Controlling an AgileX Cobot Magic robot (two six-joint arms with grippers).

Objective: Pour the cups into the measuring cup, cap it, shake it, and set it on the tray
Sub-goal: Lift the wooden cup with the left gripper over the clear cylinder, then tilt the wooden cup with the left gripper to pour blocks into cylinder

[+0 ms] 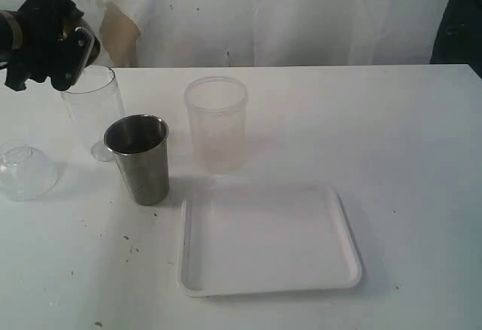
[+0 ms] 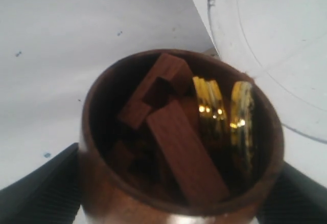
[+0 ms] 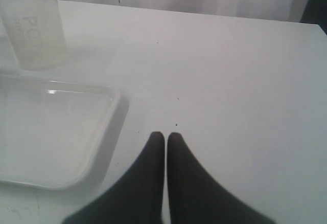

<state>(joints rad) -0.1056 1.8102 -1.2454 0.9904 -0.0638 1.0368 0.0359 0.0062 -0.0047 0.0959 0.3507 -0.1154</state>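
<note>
Step in hand: by my reading, the first pour, the brown cup (image 2: 96, 175) into the measuring cup (image 1: 94, 110).
Left claw (image 2: 176, 188): closed on the brown cup, one dark finger on each side of its wall, holding it clear of the surface (image 1: 407, 134).
Brown cup's load: wooden blocks (image 2: 179, 147) and gold rings (image 2: 210, 112), all inside the cup.
Key relation: in the exterior view the left claw sits at the measuring cup's upper left, right at its rim. In the left wrist view the clear rim curves just past the brown cup's lip.
Brown cup's pointing: its mouth faces the wrist camera. How far it is tipped toward the measuring cup I cannot tell.
Measuring cup: upright on the surface at the far left, long axis vertical, mouth up and open.
Nearer arm: the left, plainly.
Right claw (image 3: 166, 138): fingers pressed together with nothing between them, held well above the surface, out to the side of the tray. It is out of the exterior view.
Steel tumbler (image 1: 138, 158): upright, mouth up, just beside the measuring cup on the camera side, with something dark inside.
Frosted cup (image 1: 217, 123): upright behind the tray, no part of the pour.
Tray: flat, nothing on it, well apart from the measuring cup.
Clear domed piece (image 1: 24, 170): lies at the left edge, possibly the cap.
Next move calls for: tipping the brown cup's lip over the clear rim so the pieces drop inside and miss the steel tumbler.
</note>
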